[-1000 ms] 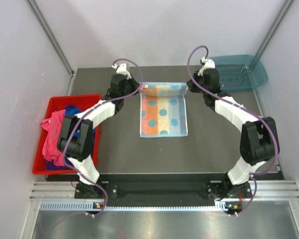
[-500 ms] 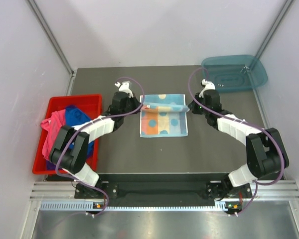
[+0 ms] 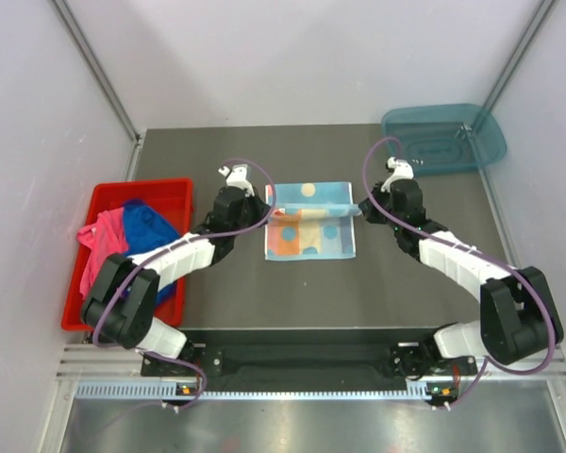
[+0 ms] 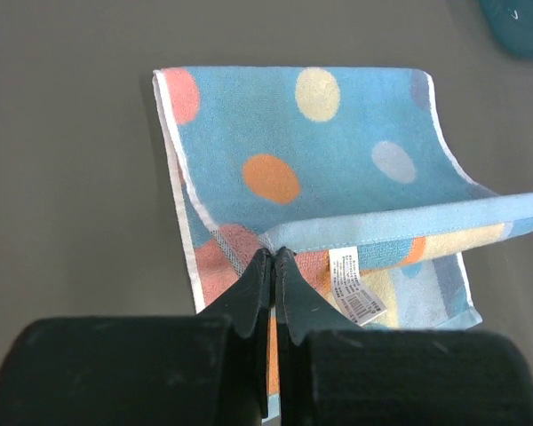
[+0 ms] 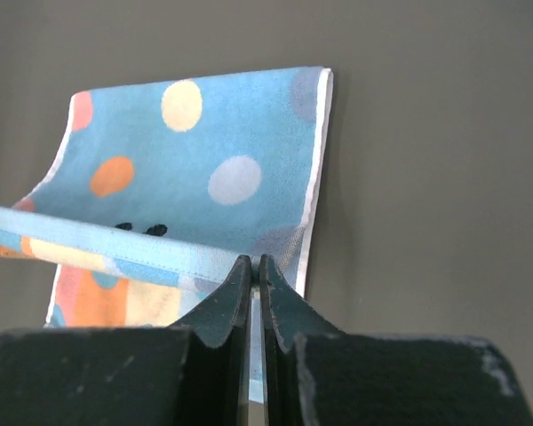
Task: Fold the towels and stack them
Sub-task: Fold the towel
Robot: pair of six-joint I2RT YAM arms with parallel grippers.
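Both arms have drawn back toward 6 o'clock since a second ago, carrying the far hem of the towel (image 3: 309, 203) with them, so the folded-over flap now covers about half of the cloth. The towel lies at the middle of the table (image 3: 264, 293), its near edge flat toward 6 o'clock.

A white care tag (image 4: 356, 293) hangs from the lifted hem beside the left corner. It carries lines of fine print and what looks like a barcode, too small to read.

The left gripper (image 4: 274, 259) is pinched tight on the hem's corner at the 9 o'clock side, and the right gripper (image 5: 251, 264) is pinched tight on the corner at the 3 o'clock side. The hem stretches between them as a raised band, clear of the layer beneath.

Bare dark table runs all around the towel, with most room toward 3 o'clock. A red bin (image 3: 160, 185) sits at the 9 o'clock edge holding pink cloth (image 3: 96, 255) and blue cloth (image 3: 143, 219). A teal tray (image 3: 443, 142) lies at 1 o'clock, well apart from the towel.

The towel is soft terry, blue with orange, cream and pale-blue dots on the flap, orange and blue blocks below, with white-bound side edges. The fingers are matte black and taper to thin tips.
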